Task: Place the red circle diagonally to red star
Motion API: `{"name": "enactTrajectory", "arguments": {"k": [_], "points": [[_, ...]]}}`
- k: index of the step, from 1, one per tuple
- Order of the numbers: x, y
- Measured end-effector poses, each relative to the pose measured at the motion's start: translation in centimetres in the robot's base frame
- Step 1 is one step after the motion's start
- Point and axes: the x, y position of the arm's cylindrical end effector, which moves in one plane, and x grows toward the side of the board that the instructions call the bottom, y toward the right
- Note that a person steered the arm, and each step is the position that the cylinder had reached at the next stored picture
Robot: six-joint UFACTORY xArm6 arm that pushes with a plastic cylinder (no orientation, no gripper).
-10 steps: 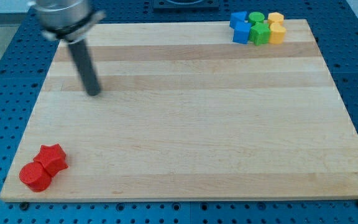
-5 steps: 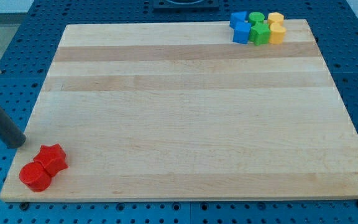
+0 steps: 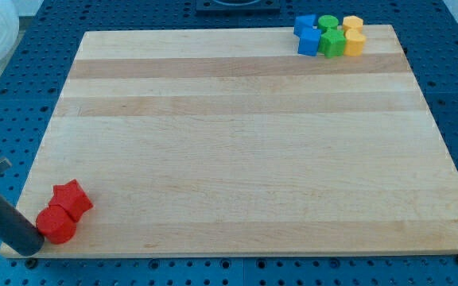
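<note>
Wood grain is running across the pale wooden board (image 3: 237,143), which is lying on a blue perforated table (image 3: 6,103). At the board's corner toward the view's bottom left, the red circle block (image 3: 55,225) is sitting with the red star block (image 3: 72,198) touching it, the star lying diagonally up and to the view's right of the circle. My tip (image 3: 30,249), the lower end of the straight dark rod (image 3: 2,218), is resting just to the view's left of the red circle, at the board's very edge; whether it is touching the circle I cannot tell. It is grasping nothing, being a bare rod. At the board's opposite corner, toward the view's top right, two blue blocks (image 3: 308,33), two green blocks (image 3: 331,35) and two yellow blocks (image 3: 354,35) are crowding together, well apart from the red pair.
</note>
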Motion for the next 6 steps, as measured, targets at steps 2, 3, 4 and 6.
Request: {"name": "enactTrajectory", "arguments": {"k": [2, 3, 4, 6], "points": [[-0.3, 5.0], [-1.8, 4.9], [-3.4, 6.1], [-4.5, 15.5]]}}
